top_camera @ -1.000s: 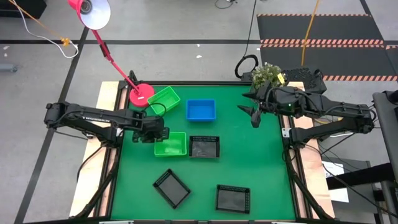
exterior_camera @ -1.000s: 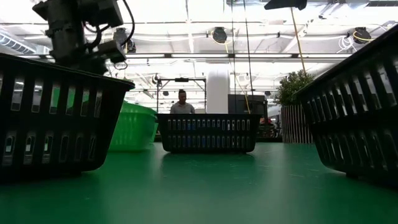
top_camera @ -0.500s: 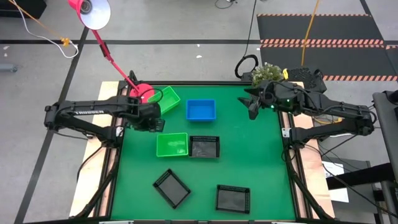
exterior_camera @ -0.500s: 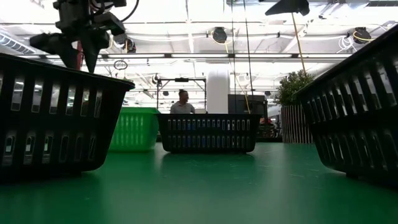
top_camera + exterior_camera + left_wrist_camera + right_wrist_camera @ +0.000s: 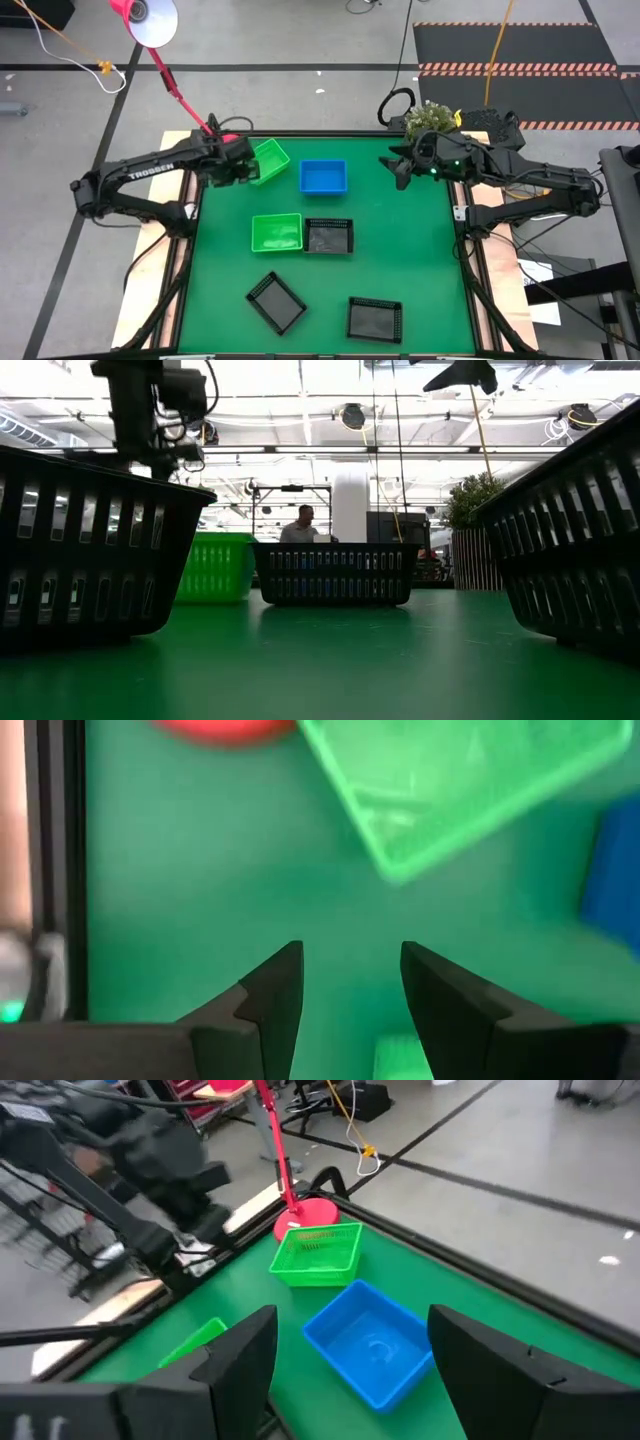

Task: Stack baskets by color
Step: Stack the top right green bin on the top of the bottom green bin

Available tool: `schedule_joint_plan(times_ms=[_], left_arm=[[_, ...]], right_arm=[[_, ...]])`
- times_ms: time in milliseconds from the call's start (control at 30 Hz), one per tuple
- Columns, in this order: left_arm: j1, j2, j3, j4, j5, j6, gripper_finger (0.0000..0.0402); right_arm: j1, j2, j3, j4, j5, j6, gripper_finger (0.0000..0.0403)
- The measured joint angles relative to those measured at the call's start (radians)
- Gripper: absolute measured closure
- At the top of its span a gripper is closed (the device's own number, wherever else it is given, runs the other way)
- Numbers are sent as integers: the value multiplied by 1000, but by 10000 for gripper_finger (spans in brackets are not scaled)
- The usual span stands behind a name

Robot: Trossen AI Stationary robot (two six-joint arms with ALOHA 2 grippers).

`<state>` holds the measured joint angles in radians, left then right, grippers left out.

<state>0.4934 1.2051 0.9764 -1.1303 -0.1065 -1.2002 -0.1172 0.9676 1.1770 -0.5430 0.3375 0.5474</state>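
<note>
Two green baskets rest bottom-down on the green mat: one at the far left (image 5: 268,160), turned askew, and one in the middle (image 5: 276,232). A blue basket (image 5: 323,177) sits at the far centre. Three black mesh baskets (image 5: 329,236), (image 5: 276,302), (image 5: 374,318) stand singly nearer the front. My left gripper (image 5: 350,955) points down, open and empty, above the mat just left of the far green basket (image 5: 460,790). My right gripper (image 5: 350,1320) hovers high at the far right (image 5: 395,168), open and empty, facing the blue basket (image 5: 375,1342).
A round pink lamp base (image 5: 228,140) stands at the far left corner, right by the far green basket, and its red stem slants away over the table's edge. A potted plant (image 5: 430,118) sits beyond the far right corner. A person shows in the room behind (image 5: 300,528).
My left gripper has risen and swung from beside the middle green basket toward the far left corner, ending next to the far green basket; its fingers stay open. The middle green basket lies still on the mat. My right gripper has rolled about its own axis in place.
</note>
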Motion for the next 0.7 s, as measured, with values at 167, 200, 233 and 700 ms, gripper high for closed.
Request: schedule_joint_plan(times_ms=[167, 200, 233, 700], left_arm=[[140, 2, -54, 210, 99, 141, 231], [154, 2, -57, 234, 142, 165, 231], [159, 2, -57, 244, 166, 181, 231], [148, 2, -57, 268, 88, 232, 231]], right_arm=[[13, 4, 0, -4, 1, 73, 150], [14, 8, 0, -6, 2, 80, 151], [14, 10, 0, -13, 1, 86, 153], [22, 267, 1, -113, -242, 285, 238]])
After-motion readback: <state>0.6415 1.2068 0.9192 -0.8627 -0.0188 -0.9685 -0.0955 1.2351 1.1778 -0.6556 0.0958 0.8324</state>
